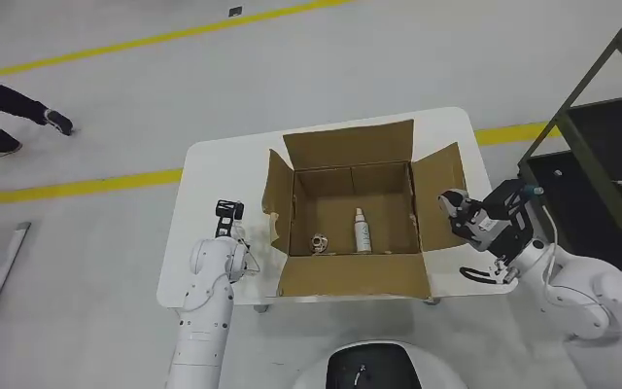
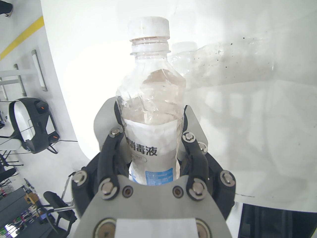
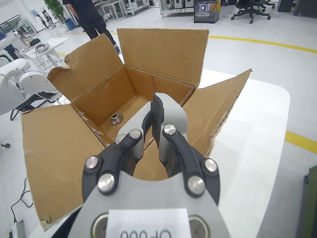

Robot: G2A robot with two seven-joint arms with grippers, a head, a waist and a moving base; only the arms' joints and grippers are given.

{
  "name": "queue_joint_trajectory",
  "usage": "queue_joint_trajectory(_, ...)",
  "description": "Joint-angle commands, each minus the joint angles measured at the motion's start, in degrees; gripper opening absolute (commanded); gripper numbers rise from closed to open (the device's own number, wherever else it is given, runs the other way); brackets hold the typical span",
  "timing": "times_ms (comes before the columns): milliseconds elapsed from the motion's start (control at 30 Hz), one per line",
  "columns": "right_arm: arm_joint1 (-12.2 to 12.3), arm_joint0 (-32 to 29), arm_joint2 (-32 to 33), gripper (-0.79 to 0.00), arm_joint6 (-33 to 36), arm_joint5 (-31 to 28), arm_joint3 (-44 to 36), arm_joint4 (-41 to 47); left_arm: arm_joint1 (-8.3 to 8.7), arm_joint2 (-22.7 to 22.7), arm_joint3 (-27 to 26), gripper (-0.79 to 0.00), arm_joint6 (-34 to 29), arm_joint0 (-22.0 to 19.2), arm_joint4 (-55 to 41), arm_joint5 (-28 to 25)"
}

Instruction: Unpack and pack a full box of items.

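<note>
Left hand (image 2: 151, 111) grips bottle (image 2: 149, 75); right hand (image 3: 154, 115) clenched; box (image 1: 330, 182) holds sprayer (image 1: 362, 231), flange (image 1: 318, 242).

Brown cardboard box (image 1: 350, 182), open and upright on the white table (image 1: 224, 165), at the middle of the top view. Four flaps splayed outward, the left one ragged along its edge. Inside, on the floor near the lower wall: a white spray bottle (image 1: 362, 231) lying flat, nozzle toward the frame's top, and left of it, apart, a small round metal part (image 1: 319, 242). Left of the box, clamped at the label in the left gripper (image 2: 151, 125): a clear plastic bottle (image 2: 151, 87) with white ribbed cap, white label and dented shoulder.
</note>
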Motion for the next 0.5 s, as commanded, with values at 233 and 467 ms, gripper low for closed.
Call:
queue_joint_trajectory(233,0.01,0.33,-0.18,-0.671,0.44,-0.06,0.21,-0.04,-0.11,0.76,0.97,0.000,-0.56,-0.36,-0.53,-0.35)
queue_joint_trajectory(467,0.01,0.63,-0.59,-0.597,1.34,-0.28,0.12,0.63,-0.02,-0.06,-0.90,0.000,0.15,-0.28,-2.12,-0.34)
